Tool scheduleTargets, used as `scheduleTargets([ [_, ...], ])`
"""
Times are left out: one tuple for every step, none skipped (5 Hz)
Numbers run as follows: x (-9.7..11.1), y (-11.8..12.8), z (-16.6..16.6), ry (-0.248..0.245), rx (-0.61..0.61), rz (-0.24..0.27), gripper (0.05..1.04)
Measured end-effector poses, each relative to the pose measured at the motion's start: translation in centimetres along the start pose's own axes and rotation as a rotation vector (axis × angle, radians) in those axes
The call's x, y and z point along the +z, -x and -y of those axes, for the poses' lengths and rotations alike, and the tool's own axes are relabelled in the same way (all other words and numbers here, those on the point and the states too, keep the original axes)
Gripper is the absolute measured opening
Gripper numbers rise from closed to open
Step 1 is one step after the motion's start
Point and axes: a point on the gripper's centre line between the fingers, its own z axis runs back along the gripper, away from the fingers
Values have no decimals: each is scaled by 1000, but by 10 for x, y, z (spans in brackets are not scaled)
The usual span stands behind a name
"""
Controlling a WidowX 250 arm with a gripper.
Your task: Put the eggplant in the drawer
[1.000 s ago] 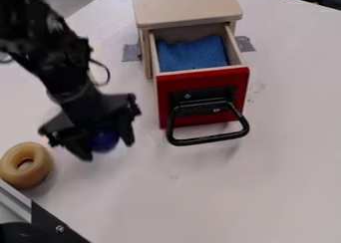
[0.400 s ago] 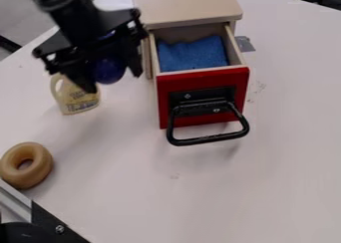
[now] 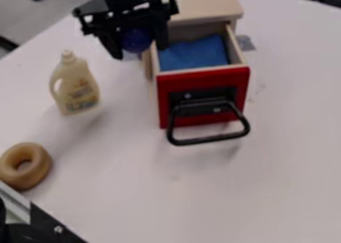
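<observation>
In the camera view, the eggplant [image 3: 136, 41] is gripped between the two fingers of the gripper [image 3: 139, 51], held up near the far left side of the open drawer [image 3: 200, 76].

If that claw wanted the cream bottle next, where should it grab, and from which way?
Probably around the cap, coming down from above: the bottle stands upright and tapers to that narrow top, which looks easier to pinch than the wider part below.

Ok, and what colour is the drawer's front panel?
The front panel is red, seen in the camera view.
</observation>
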Motion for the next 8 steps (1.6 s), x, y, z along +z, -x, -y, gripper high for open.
scheduleTargets([
  [-19, -15, 1, -28, -69, 2, 798],
  [-29, -23, 3, -41, -157, -11, 798],
  [-34, -24, 3, -16, -232, -26, 798],
  [-32, -23, 8, 7, -234, -44, 798],
  [-17, -18, 17, 46, -238, -37, 798],
  [-13, -16, 22, 58, -255, -30, 799],
  [-11, -11, 28, 58, -273, -54, 798],
  [-12, -8, 34, 64, -313, -44, 798],
])
